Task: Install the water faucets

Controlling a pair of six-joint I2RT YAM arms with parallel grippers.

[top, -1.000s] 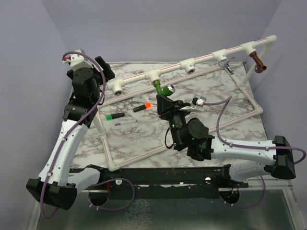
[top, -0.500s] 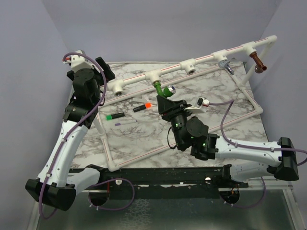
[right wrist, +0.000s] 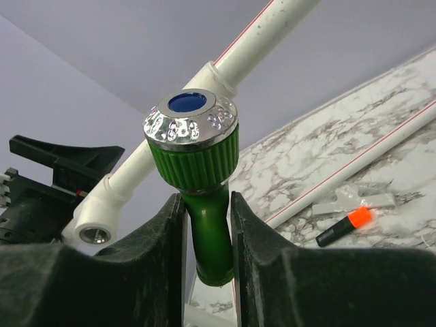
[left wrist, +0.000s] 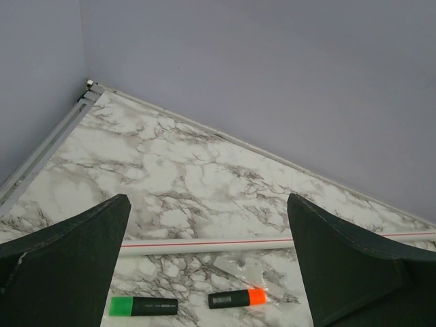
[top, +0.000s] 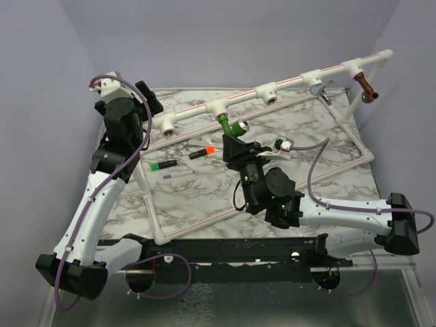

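Table [top: 327, 157]: marble-patterned top. You have everything below sitting on it or over it.
Pipe frame [top: 293, 80]: white pipes with a red stripe. A raised rail runs from far right down to the left and carries a row of tee fittings. A flat rectangle of thinner pipe lies on the marble below it.
Left gripper [top: 144, 94]: it is raised at the far left corner, well apart from every faucet. In your left wrist view the fingers [left wrist: 65, 266] stand as wide apart as they go, with nothing between them, only marble, one thin pipe, the green-capped and orange-capped markers and a clear plastic piece beyond.
Right gripper [top: 235, 144]: it reaches up to the middle of the rail. In your right wrist view both fingers [right wrist: 160, 245] stand slightly open around the green neck, so the jaws are not closed on it.
Green faucet [right wrist: 197, 160]: it is between the right gripper's loosened fingers. The ribbed knob with its chrome cap and blue centre points at the camera. From above, the far end of the green faucet [top: 227, 125] meets the second tee [top: 218, 107] from the left. You cannot tell how far it is screwed in.
Copper faucet [top: 366, 88]: hangs from the rightmost tee.
Chrome faucet [top: 321, 90]: just under the next tee to the left.
Green-capped marker [top: 162, 165]: lies flat inside the rectangle, left of centre.
Orange-capped marker [top: 202, 152]: lies flat, near the green-capped one and to its right.
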